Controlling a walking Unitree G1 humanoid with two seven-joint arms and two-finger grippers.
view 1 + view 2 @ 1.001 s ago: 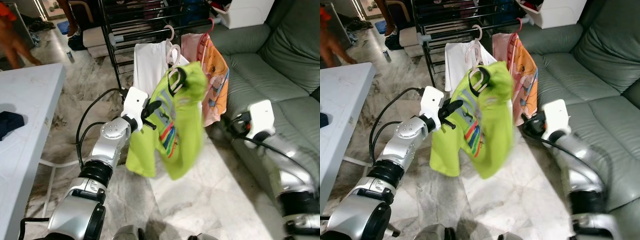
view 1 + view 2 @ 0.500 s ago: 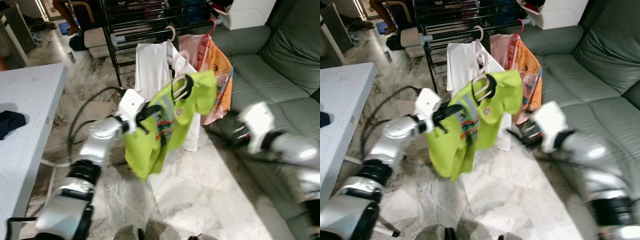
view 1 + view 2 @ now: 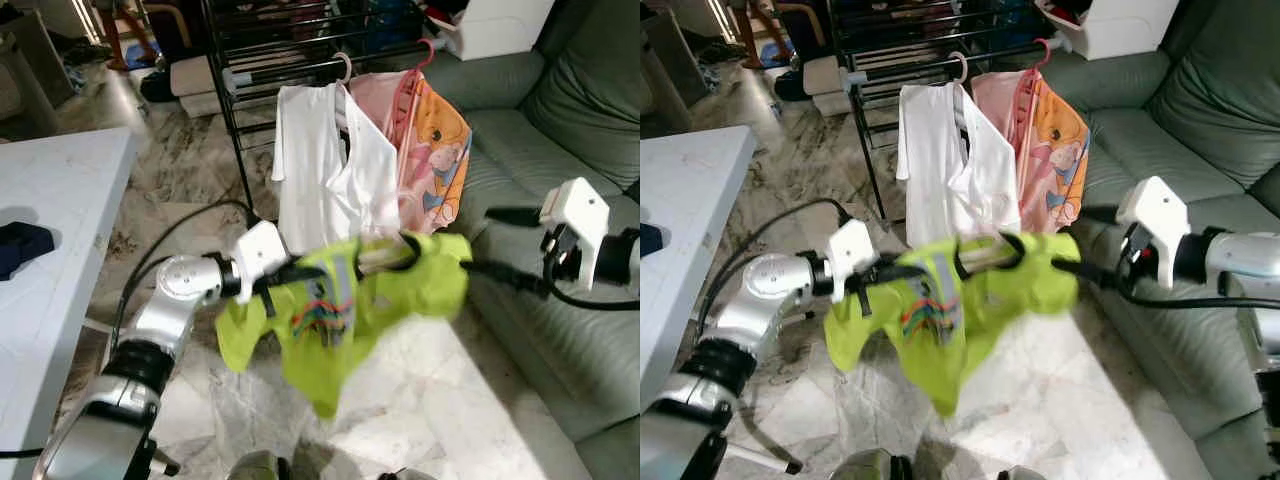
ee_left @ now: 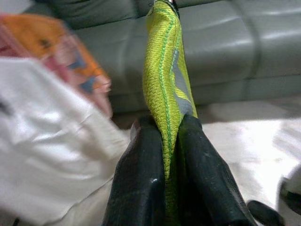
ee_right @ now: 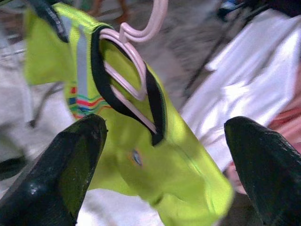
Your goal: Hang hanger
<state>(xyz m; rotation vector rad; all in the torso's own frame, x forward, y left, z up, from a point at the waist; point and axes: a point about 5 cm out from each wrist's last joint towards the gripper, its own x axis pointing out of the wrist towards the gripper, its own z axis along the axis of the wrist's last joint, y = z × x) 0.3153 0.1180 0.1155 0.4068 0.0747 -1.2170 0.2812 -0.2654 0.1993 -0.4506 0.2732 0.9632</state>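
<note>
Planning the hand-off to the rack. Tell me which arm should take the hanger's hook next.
Right, probably. The right gripper is open and faces the pink hanger in the lime shirt. The left gripper is shut on the shirt's fabric.

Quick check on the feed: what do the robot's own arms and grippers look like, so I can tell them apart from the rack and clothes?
Both arms are silver metal with black joint rings. Each wrist carries a white boxy housing. The left gripper and right gripper each have two long, glossy black fingers with rounded tips. Black cables loop loosely from the left arm and trail from the right arm.
</note>
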